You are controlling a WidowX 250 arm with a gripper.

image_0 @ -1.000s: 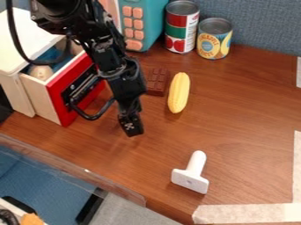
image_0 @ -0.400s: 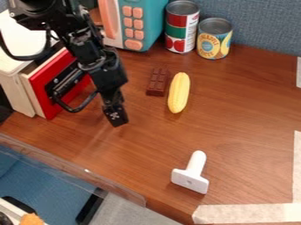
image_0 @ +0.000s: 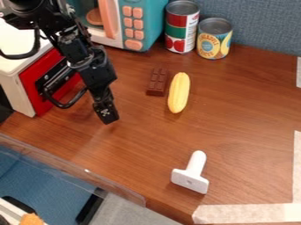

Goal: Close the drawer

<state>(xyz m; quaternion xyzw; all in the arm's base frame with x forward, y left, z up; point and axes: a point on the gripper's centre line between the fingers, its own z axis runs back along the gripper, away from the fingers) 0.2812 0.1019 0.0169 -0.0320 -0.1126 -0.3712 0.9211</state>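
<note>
Drawer (image_0: 31,88) has slid inward, near the pincer (image_0: 108,116).

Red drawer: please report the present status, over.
Gripper out in front of the red drawer. Drawer looks shut, its front up against the cabinet. Nothing seen caught between them.

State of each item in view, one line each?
drawer: closed or nearly so
gripper: angled down, in front of drawer
toy microwave: upright, door unclear
red-and-green can: upright
yellow-labelled can: upright
chocolate bar: flat, unwrapped
corn cob: lying down, husked
white T-shaped tool: lying down
</note>
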